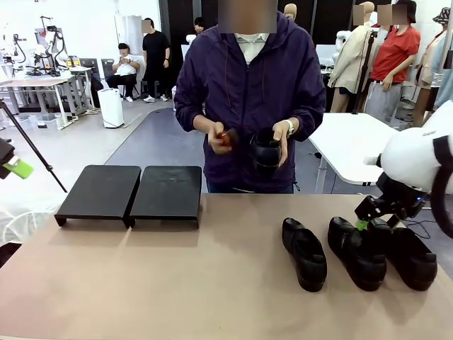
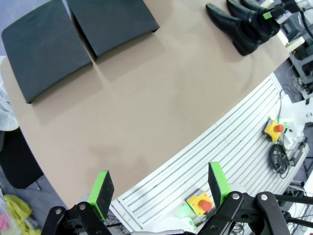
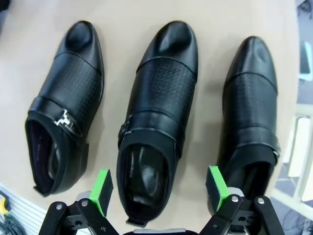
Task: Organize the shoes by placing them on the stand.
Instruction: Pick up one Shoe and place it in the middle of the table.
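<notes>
Front view: the stand (image 1: 127, 195) sits on the far left part of the worktop (image 1: 177, 283), both of its flat platforms bare. Three shoes (image 1: 356, 251) lie side by side on the right part of the worktop, well apart from the stand. The right hand (image 1: 367, 224) hangs just above the row, between the second and third shoe counted from the middle of the worktop; from this angle I cannot tell how its fingers stand. Across the worktop a person (image 1: 248, 85) holds the fourth shoe (image 1: 265, 150) in one palm at waist height and a small reddish-brown object (image 1: 228, 137) in the other.

Left wrist view: the left hand (image 2: 159, 188) is spread wide, its green pads (image 2: 101, 188) far apart with nothing between them. It hovers over the near edge of the worktop, above a white slatted surface and a yellow box with a red button (image 2: 202, 203). The stand shows at the upper left and the shoes at the upper right.

Right wrist view: the right hand is spread, gripping nothing, its pads level with the heels. The three shoes lie parallel, toes pointing away. The middle shoe (image 3: 161, 98) is lined up between the two fingers, its heel opening just beyond them. The shoe beside it (image 3: 66, 93) shows a small metal buckle on its strap.
</notes>
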Action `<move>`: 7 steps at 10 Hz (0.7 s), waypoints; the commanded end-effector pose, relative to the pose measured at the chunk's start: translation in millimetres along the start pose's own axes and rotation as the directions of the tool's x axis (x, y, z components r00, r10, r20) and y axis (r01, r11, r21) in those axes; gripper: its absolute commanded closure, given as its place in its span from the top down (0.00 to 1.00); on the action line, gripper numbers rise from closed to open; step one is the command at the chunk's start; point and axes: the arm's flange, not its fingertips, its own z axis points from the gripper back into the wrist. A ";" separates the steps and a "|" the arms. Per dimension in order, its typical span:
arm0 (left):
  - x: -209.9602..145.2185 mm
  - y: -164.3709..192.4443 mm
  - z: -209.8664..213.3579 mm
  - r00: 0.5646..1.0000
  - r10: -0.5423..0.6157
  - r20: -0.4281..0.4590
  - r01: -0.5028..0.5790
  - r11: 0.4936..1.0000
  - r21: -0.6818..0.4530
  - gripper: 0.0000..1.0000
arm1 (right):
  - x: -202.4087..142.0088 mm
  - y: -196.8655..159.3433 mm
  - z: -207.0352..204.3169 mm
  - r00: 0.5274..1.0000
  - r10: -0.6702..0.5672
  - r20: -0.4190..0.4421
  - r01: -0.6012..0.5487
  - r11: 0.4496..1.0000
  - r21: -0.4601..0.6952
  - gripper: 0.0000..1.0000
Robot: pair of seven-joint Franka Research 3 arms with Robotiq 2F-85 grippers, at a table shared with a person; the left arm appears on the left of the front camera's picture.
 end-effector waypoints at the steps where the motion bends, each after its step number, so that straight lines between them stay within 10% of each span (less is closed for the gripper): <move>1: -0.3 1.2 2.3 1.000 -0.011 -0.002 0.011 1.000 -0.006 1.00 | 22.2 -0.4 -10.9 0.998 -0.047 -0.042 0.048 0.998 0.032 1.00; 7: -0.3 1.2 2.3 1.000 -0.011 -0.002 0.011 1.000 -0.006 1.00 | 25.0 -11.5 -14.0 0.991 -0.129 -0.039 0.128 0.991 -0.029 1.00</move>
